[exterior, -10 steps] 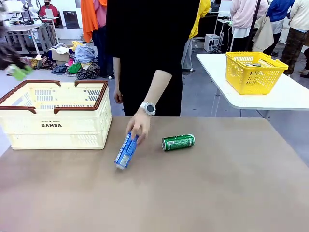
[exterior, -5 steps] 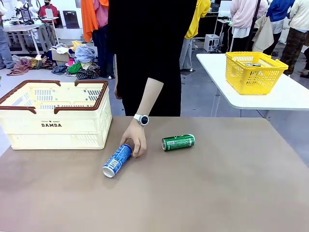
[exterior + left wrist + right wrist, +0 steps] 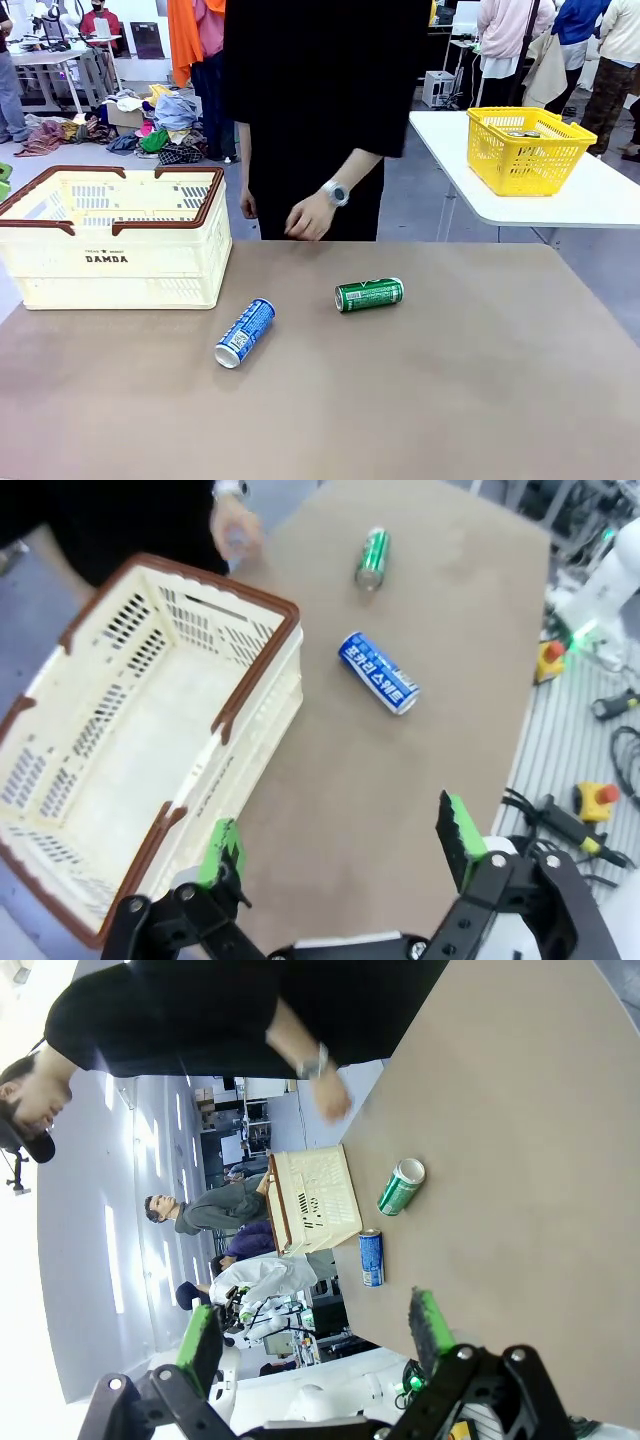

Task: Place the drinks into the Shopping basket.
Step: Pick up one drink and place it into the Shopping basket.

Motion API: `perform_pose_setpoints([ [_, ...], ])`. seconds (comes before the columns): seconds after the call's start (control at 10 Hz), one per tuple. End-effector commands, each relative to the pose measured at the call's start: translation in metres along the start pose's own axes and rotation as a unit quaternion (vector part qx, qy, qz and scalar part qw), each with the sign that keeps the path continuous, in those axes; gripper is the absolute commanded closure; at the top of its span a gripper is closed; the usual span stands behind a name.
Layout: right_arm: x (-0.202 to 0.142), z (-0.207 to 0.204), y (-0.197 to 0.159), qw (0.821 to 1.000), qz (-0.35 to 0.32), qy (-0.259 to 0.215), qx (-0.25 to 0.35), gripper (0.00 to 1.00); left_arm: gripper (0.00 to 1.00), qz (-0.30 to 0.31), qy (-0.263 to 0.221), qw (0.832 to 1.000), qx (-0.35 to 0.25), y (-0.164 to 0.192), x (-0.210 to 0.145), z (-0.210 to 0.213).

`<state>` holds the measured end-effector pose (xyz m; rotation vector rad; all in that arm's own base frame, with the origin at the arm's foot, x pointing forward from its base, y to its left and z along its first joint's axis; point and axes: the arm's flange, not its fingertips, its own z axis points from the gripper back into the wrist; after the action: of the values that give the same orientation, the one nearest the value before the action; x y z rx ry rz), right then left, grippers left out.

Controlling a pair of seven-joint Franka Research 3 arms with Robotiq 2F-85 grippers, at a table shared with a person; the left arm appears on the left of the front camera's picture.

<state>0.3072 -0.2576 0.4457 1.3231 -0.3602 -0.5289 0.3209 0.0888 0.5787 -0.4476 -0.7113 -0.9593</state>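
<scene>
The fingers [image 3: 222, 848] of the left gripper [image 3: 337, 840] stand spread wide with nothing between the green pads, and the gripper hangs in the air above the left end of the table [image 3: 450, 380], over the near side of the Shopping basket [image 3: 120, 262] and well above it. The right gripper [image 3: 314, 1335] is likewise wide apart and holds nothing; it hangs off to the right side of the table, well apart from both cans. The Shopping basket, cream-white with a brown rim and "DAMDA" on its near wall, stands upright at the far left of the table. The blue can [image 3: 244, 333] lies on its side on the table, near the basket's near right corner but not touching it, slanted so that its silver end points toward the near left. The green can [image 3: 369, 294] also lies on its side, to the right of the blue can and a little farther back, its length running left to right; the two cans are apart from each other. A person in black stands at the far side of the table, and the person's hand [image 3: 308, 217], with a watch [image 3: 335, 192] on the wrist, is loosely curled and lifted above the table's far edge, clear of both cans. On a white table [image 3: 570, 205] farther back on the right stands a yellow mesh basket [image 3: 525, 160].
</scene>
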Motion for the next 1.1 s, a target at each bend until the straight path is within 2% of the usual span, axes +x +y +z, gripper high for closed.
perform_pose_setpoints([
  [0.0,-0.002,0.000,0.002,1.000,0.004,-0.002,0.001,0.00,0.00,-0.005,0.027,1.000,0.014,0.006,0.026,-0.014],
  [0.1,-0.002,0.000,0.002,1.000,0.004,-0.002,0.001,0.00,0.00,0.007,0.024,0.999,0.039,0.007,0.050,-0.028],
  [0.2,-0.002,0.000,0.002,1.000,0.004,-0.002,0.001,0.00,0.00,-0.001,0.040,0.998,0.045,0.005,0.081,-0.051],
  [0.5,-0.002,0.000,0.002,1.000,0.004,-0.002,0.001,0.00,0.00,-0.070,0.092,0.993,-0.001,-0.013,0.201,-0.165],
  [0.6,-0.002,0.000,0.002,1.000,0.004,-0.002,0.001,0.00,0.00,-0.079,0.114,0.990,-0.004,-0.024,0.240,-0.214],
  [0.7,-0.002,0.000,0.002,1.000,0.004,-0.002,0.001,0.00,0.00,-0.108,0.130,0.985,-0.035,-0.038,0.272,-0.266],
  [0.8,-0.002,0.000,0.002,1.000,0.004,-0.002,0.001,0.00,0.00,-0.138,0.161,0.977,-0.038,-0.052,0.297,-0.320],
  [0.9,-0.002,0.000,0.002,1.000,0.004,-0.002,0.001,0.00,0.00,-0.187,0.185,0.961,-0.087,-0.065,0.322,-0.383],
  [1.0,-0.002,0.000,0.002,1.000,0.004,-0.002,0.001,0.00,0.00,-0.215,0.208,0.950,-0.090,-0.076,0.340,-0.435],
])
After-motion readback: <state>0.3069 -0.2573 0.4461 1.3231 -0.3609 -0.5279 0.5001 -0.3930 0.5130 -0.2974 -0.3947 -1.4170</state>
